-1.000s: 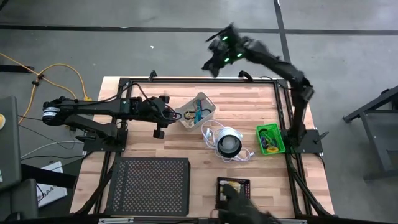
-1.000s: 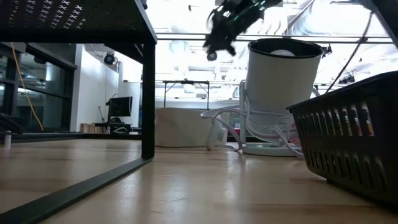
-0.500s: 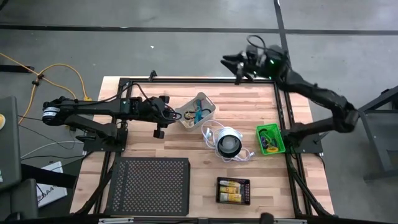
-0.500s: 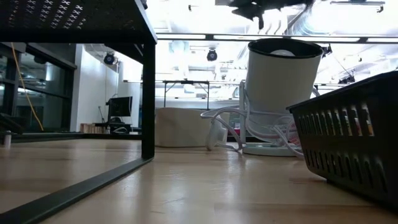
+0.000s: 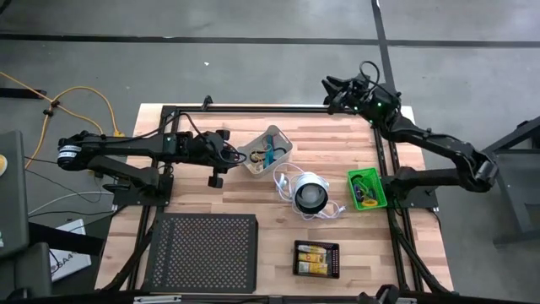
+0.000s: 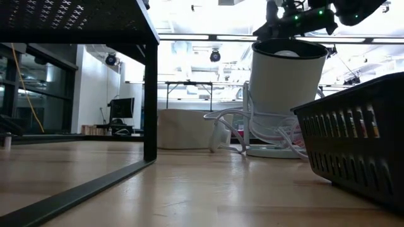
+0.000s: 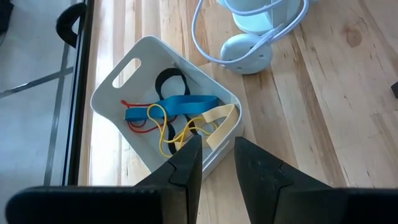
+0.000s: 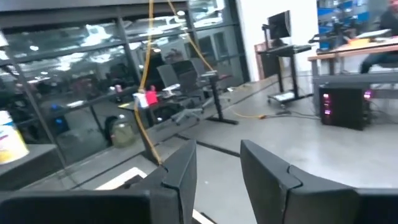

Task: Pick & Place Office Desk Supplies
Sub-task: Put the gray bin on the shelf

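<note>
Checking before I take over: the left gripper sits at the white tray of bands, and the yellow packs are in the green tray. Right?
Not quite. The left gripper is at the white tray of bands, but the high view shows the yellow packs in the black tray at the table's near edge; the green tray holds other small items.

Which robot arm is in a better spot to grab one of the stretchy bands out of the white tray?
Probably the left. Its gripper hangs right at the white tray, fingers slightly apart over the bands. The right gripper is up at the table's far edge, pointing out into the room.
</note>
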You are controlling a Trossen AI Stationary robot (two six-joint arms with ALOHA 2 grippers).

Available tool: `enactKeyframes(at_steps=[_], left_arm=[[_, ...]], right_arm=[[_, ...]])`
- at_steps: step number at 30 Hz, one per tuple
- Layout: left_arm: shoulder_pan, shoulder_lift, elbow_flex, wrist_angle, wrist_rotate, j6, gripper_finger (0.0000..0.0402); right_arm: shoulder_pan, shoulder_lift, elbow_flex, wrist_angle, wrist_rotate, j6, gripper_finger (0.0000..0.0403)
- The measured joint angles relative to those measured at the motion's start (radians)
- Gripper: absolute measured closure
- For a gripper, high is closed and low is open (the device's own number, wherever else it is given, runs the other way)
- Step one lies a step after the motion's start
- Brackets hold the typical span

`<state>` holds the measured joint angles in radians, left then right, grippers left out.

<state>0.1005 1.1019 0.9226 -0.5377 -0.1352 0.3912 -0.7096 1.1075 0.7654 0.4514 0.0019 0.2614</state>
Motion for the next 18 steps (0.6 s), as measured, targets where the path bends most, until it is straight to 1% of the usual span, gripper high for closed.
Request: enactKeyframes(at_steps=[6,18], left_arm=[[0.0,0.0,0.0,0.0,0.0,0.0,0.0313],[0.0,0.0,0.0,-0.001,0.0,0.0,0.0313]], right_arm=[[0.001,0.006,0.0,-0.036,-0.004,-0.056,0.0291],[0.001,0.006,0.0,-0.045,-0.004,-0.049,0.0291]])
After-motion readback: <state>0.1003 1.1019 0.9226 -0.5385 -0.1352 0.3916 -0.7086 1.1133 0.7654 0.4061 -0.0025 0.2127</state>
